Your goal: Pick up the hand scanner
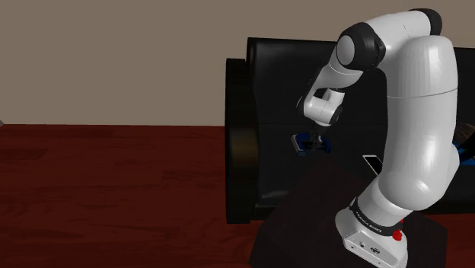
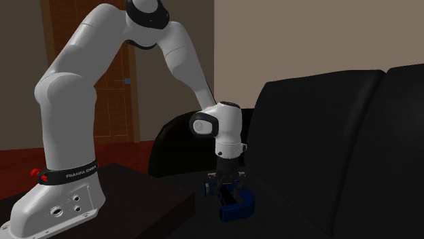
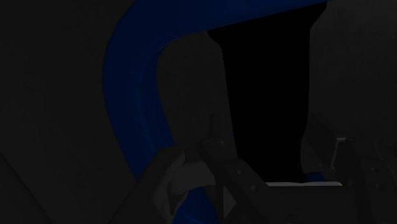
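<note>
Wall (image 1: 114, 53): plain beige, right across the back of the shoulder view.
Floor (image 1: 106, 183): dark red wood, and plenty of it on the shoulder view's left.
Sofa (image 1: 259, 91): big and black, and this is where the action is. In the second exterior view its backrest (image 2: 326, 122) rises on the right, seat low in front of it.
Door (image 2: 115, 81): brown wood, behind the arm in the second exterior view.
Arm (image 1: 419, 114): white with dark joints, up from its base, elbow high, then bending down over the sofa seat. In the second exterior view it (image 2: 68, 88) arches over from the left.
Stand (image 1: 304, 221): a dark box just beside the sofa's front, with the arm's base on top.
Gripper (image 2: 228, 190): black, pointing straight down, right at the scanner on the seat. It sits low over the cushion in the shoulder view too (image 1: 316, 139). Clamped or loose? Too dark at the wrist, cannot tell.
Scanner (image 2: 239, 209): blue, lying on the sofa seat directly under the gripper, a speck of blue in the shoulder view (image 1: 301, 143). Up close, its curved blue body (image 3: 130, 95) sweeps past the gripper.
</note>
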Controlling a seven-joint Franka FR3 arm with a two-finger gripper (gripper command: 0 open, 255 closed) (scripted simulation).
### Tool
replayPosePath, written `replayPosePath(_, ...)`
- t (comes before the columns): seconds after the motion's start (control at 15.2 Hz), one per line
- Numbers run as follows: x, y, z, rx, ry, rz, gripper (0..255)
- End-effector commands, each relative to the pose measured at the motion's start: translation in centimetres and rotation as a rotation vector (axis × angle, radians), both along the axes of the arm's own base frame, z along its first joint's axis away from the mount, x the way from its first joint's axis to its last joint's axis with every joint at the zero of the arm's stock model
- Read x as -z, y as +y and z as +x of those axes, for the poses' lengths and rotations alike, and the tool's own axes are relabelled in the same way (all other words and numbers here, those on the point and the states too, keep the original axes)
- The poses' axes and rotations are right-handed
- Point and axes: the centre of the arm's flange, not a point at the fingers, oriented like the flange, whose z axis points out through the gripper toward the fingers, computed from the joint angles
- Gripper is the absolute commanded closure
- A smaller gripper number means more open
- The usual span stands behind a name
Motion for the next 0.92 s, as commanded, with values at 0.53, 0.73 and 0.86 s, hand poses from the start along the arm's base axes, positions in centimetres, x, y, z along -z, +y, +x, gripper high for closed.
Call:
replayPosePath(0.53,0.0,0.0,0.0,0.0,0.0,0.0,255)
replayPosePath(0.73,-1.5,0.0,0.0,0.0,0.0,0.0,255)
replayPosePath(0.86,-2.6,0.0,0.0,0.0,0.0,0.0,255)
